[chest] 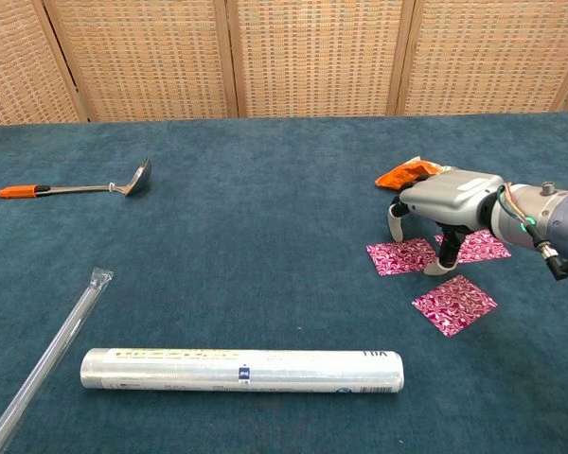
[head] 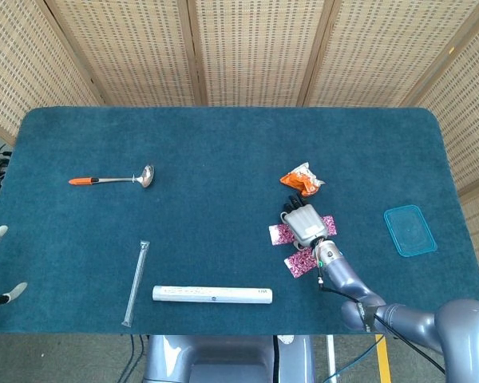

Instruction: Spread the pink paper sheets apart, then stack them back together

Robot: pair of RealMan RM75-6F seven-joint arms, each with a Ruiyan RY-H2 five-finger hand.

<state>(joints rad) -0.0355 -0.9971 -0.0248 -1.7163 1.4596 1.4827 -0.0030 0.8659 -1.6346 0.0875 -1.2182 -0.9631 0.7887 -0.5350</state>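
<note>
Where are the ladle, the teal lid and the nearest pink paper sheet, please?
ladle (chest: 76, 187): chest view, middle of the metal handle.
teal lid (head: 409, 230): head view, centre of its flat face.
nearest pink paper sheet (chest: 454, 305): chest view, centre of the sheet.

three pink paper sheets with a dark patterned print lie flat on the table, spread apart. the left sheet (chest: 403, 255) and the right sheet (chest: 481, 245) lie side by side, with a gap between them. the near sheet (chest: 454, 304) lies alone toward the table's front edge, turned like a diamond. none overlaps another.
</note>
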